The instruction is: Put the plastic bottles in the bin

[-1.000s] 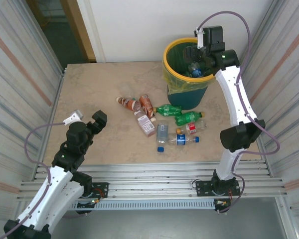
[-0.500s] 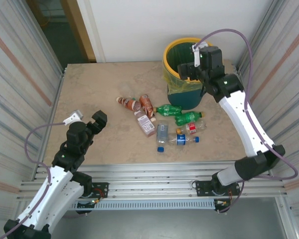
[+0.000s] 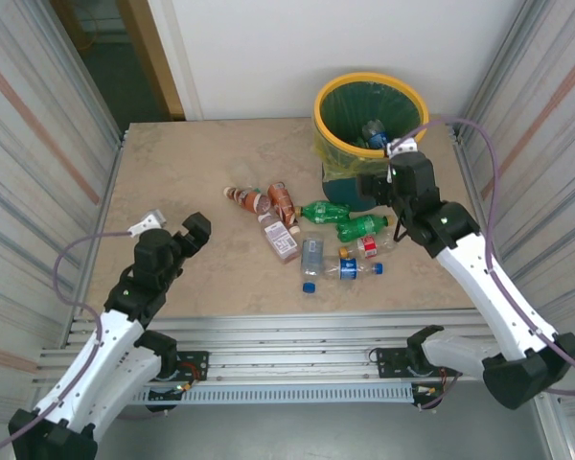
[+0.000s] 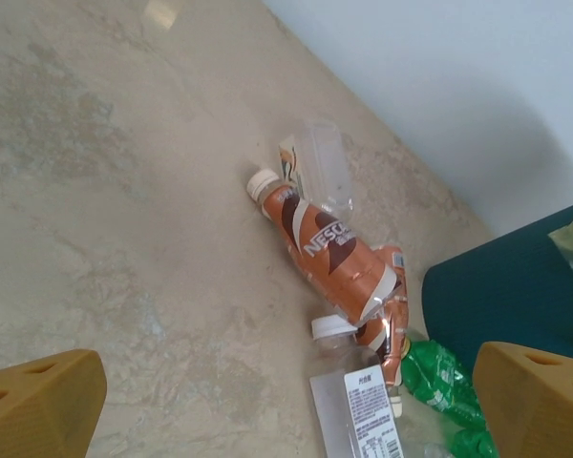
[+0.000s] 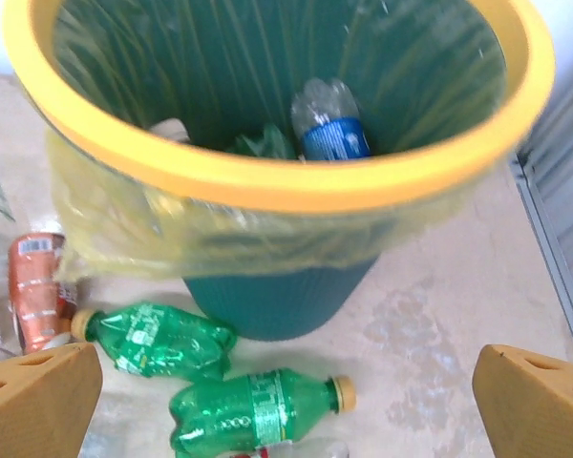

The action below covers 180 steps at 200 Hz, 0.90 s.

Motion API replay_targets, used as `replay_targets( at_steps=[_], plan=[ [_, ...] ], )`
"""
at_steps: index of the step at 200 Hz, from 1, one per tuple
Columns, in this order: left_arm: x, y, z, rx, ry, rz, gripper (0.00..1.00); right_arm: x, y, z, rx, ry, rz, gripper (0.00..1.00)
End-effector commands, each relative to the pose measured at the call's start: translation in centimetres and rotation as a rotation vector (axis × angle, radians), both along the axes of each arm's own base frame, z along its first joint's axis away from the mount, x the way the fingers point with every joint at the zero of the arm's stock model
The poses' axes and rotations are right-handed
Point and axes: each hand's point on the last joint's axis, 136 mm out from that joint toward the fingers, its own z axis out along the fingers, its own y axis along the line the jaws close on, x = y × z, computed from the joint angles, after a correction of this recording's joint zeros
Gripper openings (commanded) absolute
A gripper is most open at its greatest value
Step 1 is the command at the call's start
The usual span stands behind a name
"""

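Bottles lie in a loose cluster on the tabletop (image 3: 172,172), just in front of and to the left of the bin (image 3: 323,115), which stands at the far right corner. At the cluster's left end I see a brown Nescafé bottle (image 4: 329,253) with a white cap, on its side, and a second brown-orange bottle (image 3: 284,201) touching it. A clear bottle with a white label (image 3: 280,238) lies just nearer to me. Two green bottles (image 5: 158,339) rest side by side at the foot of the bin, one touching its teal wall. Nearer still are another clear bottle (image 3: 311,254) with a blue cap and a blue-labelled bottle (image 3: 350,268). Inside the bin's green-yellow liner, a clear bottle with a blue label (image 5: 329,124) leans against the far wall. My right end effector (image 5: 286,396) hangs above the green bottles, just in front of the bin, fingers spread wide with nothing between them. My left end effector (image 3: 194,230) hangs above the left part of the tabletop, well apart from the cluster, fully spread and empty.
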Motion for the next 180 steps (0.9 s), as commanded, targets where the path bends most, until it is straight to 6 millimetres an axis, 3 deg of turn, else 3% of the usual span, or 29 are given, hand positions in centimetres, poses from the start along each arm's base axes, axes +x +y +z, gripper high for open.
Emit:
replay_targets(
  at_steps=[1, 55, 89, 152, 180],
  plan=[
    [0.8, -1.2, 0.8, -0.014, 0.016, -0.046, 0.99, -1.0, -1.7, -1.0, 0.056, -0.012, -0.102, 0.98],
    [3.7, -4.1, -1.3, -0.026, 0.146, -0.132, 0.99, -2.6, -4.1, -7.1, 0.064, 0.119, -0.229, 0.98],
    [6.2, -6.1, -1.9, -0.011, 0.183, -0.167, 0.99, -3.0, -5.0, -9.5, 0.079, 0.178, -0.282, 0.98],
    [10.6, -9.4, -4.2, -0.017, 0.291, -0.22, 0.99, -3.6, -5.6, -10.3, 0.068, 0.209, -0.311, 0.98],
    [12.2, -9.9, -5.2, -0.009, 0.323, -0.202, 0.99, -3.7, -5.6, -10.3, 0.083, 0.209, -0.313, 0.98]
  ],
)
